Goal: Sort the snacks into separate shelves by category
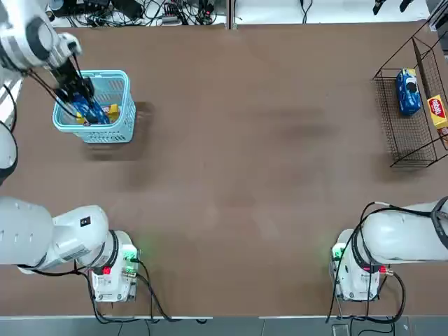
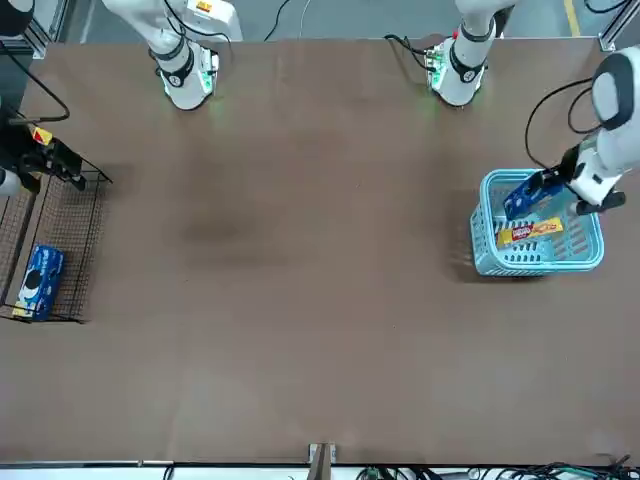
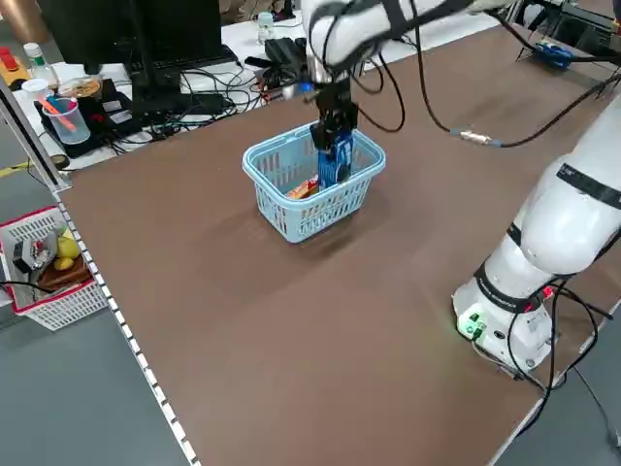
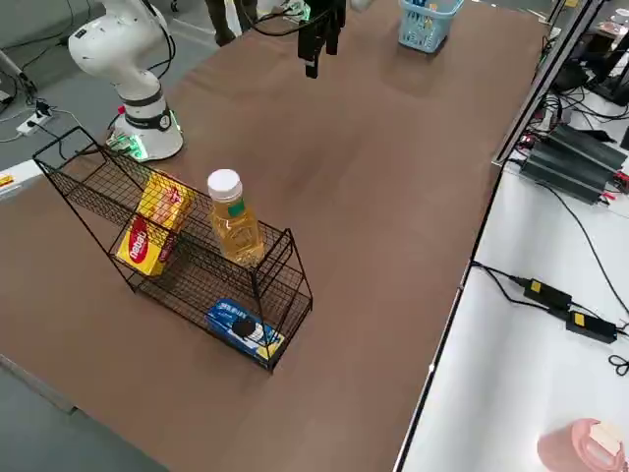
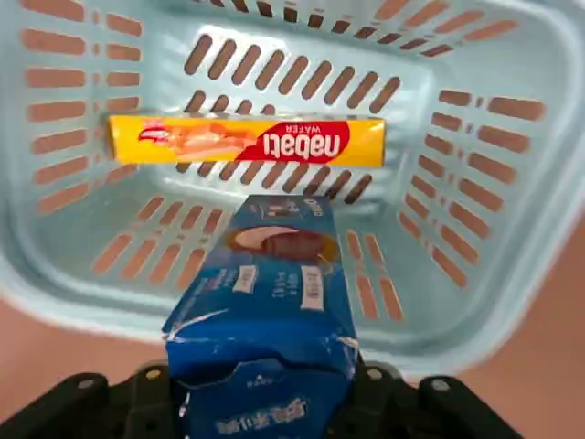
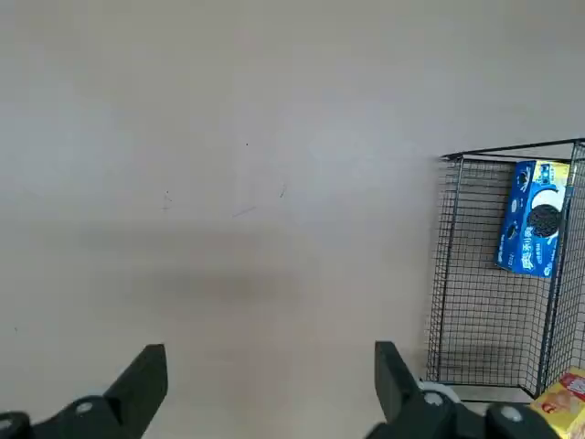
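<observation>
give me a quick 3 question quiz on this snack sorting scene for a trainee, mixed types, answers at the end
1. True or false: the left gripper, at the light-blue plastic basket, has the blue cookie pack between its fingers.
2. Multiple choice: what else lies in that basket? A) a clear bottle B) a yellow nabati wafer box C) a pink mug
3. Fill in the blank: the right gripper, away from the basket, has its fingers ____.

Key: 1 true; 2 B; 3 open (apart)
</observation>
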